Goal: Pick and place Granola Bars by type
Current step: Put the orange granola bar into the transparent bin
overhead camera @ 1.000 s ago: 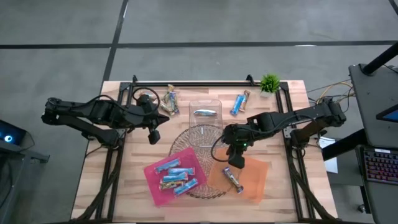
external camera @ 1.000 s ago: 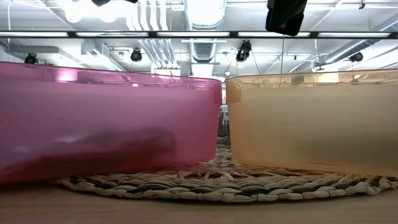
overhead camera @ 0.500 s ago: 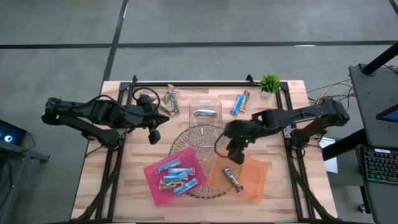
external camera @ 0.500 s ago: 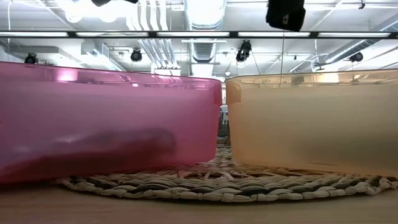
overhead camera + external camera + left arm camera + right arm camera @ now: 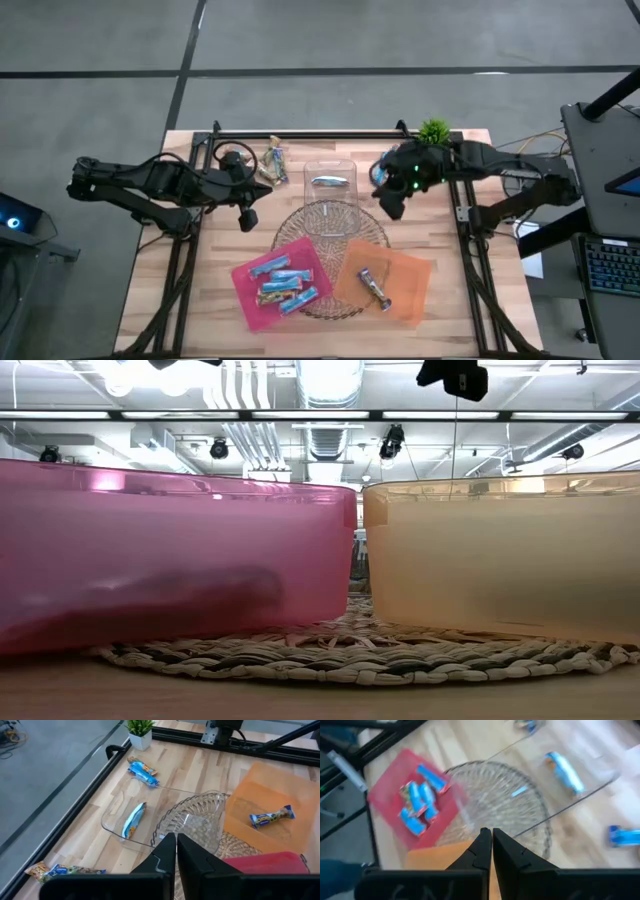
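A pink tray (image 5: 246, 290) and orange tray (image 5: 412, 283) flank a clear box (image 5: 330, 166).

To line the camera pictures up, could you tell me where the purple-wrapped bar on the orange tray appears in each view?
High view: the purple bar lies on the orange tray, lower right of centre.
Low view: not visible; only the tray's wall shows, on the right.
Left wrist view: at the right, on the tray.
Right wrist view: not in it.
Shared landmark: the pink tray.

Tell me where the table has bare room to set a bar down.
Bare wood lies left of the pink tray, and right of the orange tray toward the frame rail. The middle, around the clear box and woven mat, is crowded.
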Controlling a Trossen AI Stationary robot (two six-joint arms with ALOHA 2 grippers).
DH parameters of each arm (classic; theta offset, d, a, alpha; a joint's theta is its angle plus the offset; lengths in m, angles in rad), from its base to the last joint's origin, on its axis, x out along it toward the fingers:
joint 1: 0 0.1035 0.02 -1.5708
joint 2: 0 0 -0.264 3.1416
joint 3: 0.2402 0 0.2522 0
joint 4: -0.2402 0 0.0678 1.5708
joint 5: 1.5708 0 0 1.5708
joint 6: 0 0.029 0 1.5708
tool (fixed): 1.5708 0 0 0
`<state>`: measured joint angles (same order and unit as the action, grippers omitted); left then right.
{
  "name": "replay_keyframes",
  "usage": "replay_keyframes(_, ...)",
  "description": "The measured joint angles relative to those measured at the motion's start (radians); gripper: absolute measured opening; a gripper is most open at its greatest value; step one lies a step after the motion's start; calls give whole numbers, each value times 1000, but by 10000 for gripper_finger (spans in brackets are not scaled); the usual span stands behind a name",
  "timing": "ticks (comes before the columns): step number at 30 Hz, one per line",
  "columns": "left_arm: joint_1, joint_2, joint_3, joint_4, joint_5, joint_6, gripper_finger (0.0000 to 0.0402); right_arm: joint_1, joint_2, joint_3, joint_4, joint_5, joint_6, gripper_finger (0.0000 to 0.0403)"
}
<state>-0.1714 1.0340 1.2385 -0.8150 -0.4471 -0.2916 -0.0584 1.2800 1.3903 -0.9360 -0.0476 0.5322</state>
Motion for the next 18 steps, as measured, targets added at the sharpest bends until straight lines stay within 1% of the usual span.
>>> replay_keyframes(5, 12, 0, 0, 0, -17, 2, 0, -91, -4, -2, 0, -3, -29, 9)
replay_keyframes(9, 28, 0, 0, 0, -17, 2, 0, -141, 8, -3, 1, -32, -74, 9)
replay_keyframes(18, 47, 0, 0, 1, -18, 34, 0, -193, 18, -5, 1, -42, -124, 9)
